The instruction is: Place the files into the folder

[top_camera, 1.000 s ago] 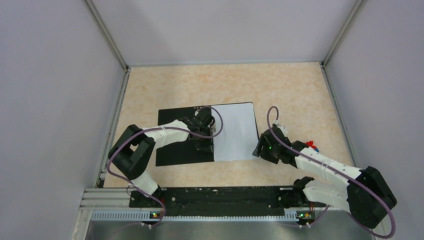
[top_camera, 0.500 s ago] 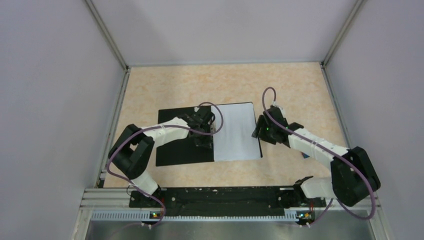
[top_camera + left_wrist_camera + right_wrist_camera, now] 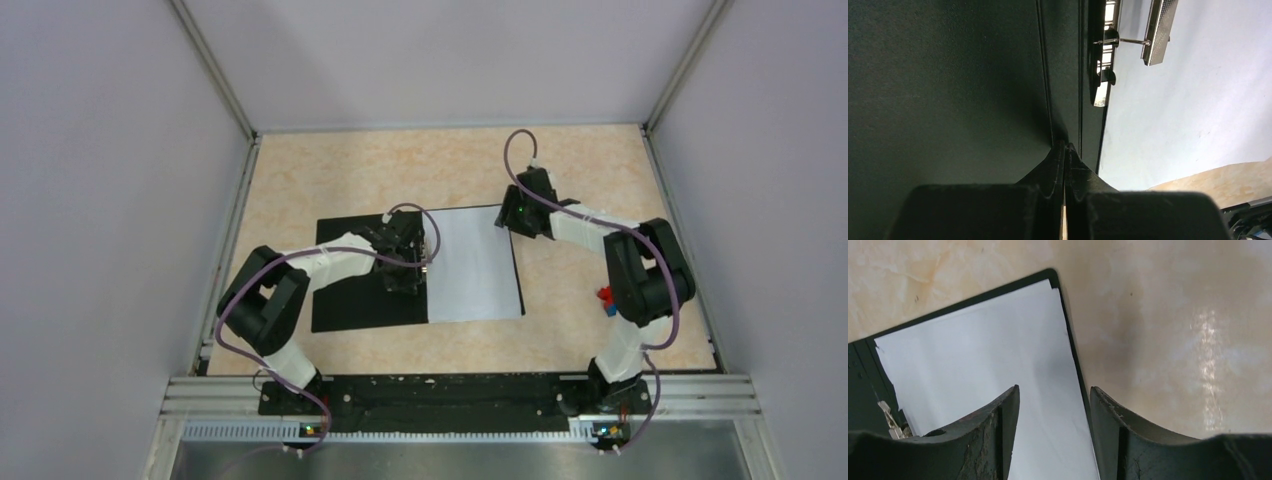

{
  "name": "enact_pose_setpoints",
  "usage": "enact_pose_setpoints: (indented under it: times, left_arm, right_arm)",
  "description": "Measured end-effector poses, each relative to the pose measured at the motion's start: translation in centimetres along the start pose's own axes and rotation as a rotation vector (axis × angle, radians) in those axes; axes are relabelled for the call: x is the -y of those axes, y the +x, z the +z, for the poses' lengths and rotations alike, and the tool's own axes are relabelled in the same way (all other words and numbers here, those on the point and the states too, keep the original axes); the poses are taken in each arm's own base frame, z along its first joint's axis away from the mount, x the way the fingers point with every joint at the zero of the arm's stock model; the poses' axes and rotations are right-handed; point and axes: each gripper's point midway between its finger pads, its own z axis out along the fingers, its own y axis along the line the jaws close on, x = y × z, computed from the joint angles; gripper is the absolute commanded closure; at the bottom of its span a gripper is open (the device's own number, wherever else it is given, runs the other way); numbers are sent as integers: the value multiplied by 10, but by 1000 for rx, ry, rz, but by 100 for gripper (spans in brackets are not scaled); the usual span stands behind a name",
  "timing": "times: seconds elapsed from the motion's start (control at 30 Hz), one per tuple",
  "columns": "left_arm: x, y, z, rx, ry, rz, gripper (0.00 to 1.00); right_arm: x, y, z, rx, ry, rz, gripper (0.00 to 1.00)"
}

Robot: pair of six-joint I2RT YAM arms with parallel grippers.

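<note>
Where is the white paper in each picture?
Top external: the thin white rectangular paper stack lies mid-table, right of centre.
Left wrist: it fills the right side.
Right wrist: it spreads across the centre-left.
Shared landmark: the flat black open folder under it.

I am seeing the folder lying open and flat before me, black inside facing up. The files, plain white sheets, are lying squarely on its right half, their left edge reaching the metal spine clip.
</note>
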Motion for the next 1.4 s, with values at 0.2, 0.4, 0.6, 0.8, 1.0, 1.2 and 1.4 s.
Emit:
enact_pose_setpoints:
  times: [0.2,0.4,0.6,0.8,1.0,1.2,1.4]
  left_arm:
    - [-1,-1,1,-7,15,-13,100]
    - [-2,-2,1,-15,28,-23,100]
    - [-3,-2,1,-18,37,-30,100]
    - [-3,-2,1,-21,41,-30,100]
    - [-3,-2,1,-20,42,-28,100]
    - [-3,-2,1,-19,44,-27,100]
    - [-3,-3,1,-19,47,-20,100]
  right_arm:
    - [-7,-21,26,27,17,-26,46]
    - [-12,-30,44,33,23,-37,46]
    - [-20,-39,52,46,29,-55,46]
    - [-26,-40,53,50,44,-80,46]
    - [-29,-36,52,46,64,-106,46]
    - [-31,-36,54,45,73,-115,46]
    - [-26,-37,53,47,106,-120,42]
